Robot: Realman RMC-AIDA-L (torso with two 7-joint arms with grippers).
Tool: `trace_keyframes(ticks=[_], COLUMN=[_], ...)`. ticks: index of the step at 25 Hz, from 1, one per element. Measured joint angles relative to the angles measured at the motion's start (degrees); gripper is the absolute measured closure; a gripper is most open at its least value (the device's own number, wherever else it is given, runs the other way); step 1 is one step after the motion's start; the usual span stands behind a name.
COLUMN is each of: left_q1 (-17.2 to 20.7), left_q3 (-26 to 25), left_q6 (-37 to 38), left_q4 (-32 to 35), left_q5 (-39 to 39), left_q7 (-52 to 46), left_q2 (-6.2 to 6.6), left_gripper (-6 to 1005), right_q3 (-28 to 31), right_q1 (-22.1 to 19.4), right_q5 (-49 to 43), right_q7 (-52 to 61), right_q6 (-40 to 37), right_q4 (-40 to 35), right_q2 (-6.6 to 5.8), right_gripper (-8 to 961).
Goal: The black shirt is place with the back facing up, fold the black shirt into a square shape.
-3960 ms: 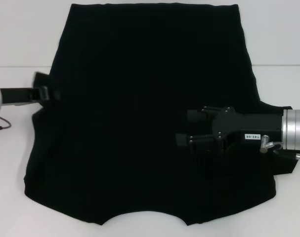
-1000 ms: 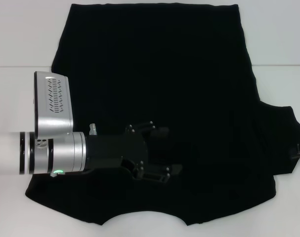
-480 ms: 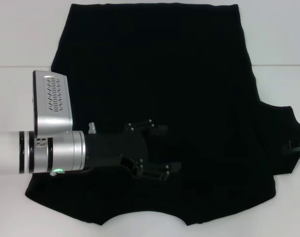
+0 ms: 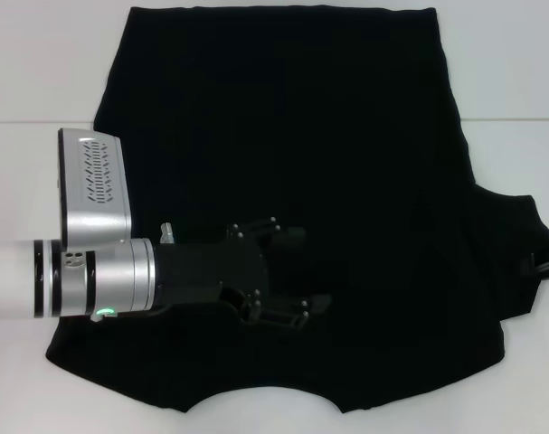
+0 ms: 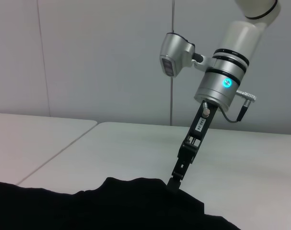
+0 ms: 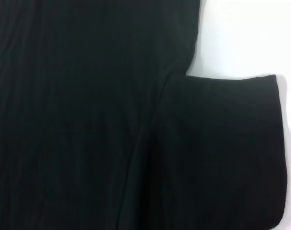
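The black shirt [image 4: 346,136] lies spread flat on the white table [image 4: 39,72], with its curved neck edge nearest me. My left gripper [image 4: 297,274] reaches in from the left and hovers open over the shirt's lower middle, with nothing between its fingers [image 4: 288,236]. Only a sliver of my right gripper [image 4: 547,266] shows, at the outer edge of the right sleeve [image 4: 514,253]. In the left wrist view the right gripper [image 5: 173,184] points down onto the edge of the shirt [image 5: 111,206]. The right wrist view looks straight down on the sleeve [image 6: 222,143].
A seam [image 4: 30,122] between two white tabletops runs across behind the shirt's middle. Bare table [image 5: 135,143] lies on both sides of the shirt. A grey wall [image 5: 87,57] stands behind the table.
Four seconds ago the right gripper was over the shirt and the left at its left sleeve. Now the left reaches over the shirt, the right is at the right sleeve edge.
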Motion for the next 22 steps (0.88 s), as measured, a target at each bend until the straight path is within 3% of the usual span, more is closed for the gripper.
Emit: trace_keyframes(ticks=[8,13,22], left_q1=[0.26,0.28,0.28], left_q3=[-0.28,-0.34,-1.60], left_q6=[0.01,0.01,0.36], left_q4=[-0.01,-0.02,-0.10], left_q5=[0.00,-0.01,-0.23], left_q7=[0.00,0.00,0.00], left_q2=[0.00,0.00,0.00], left_gripper=[47,47,48], right_q3=[0.00,0.21,6.50], right_q1=[-0.04,-0.53,-2.10], right_q5=[-0.02,-0.03,1.30], right_q7=[0.00,-0.01,-3.88], right_q6=[0.30,0.46,4.47], right_q4=[-0.10,-0.10,-0.48], right_q2=[0.39,0.32,-0.21], right_gripper=[639,867,948])
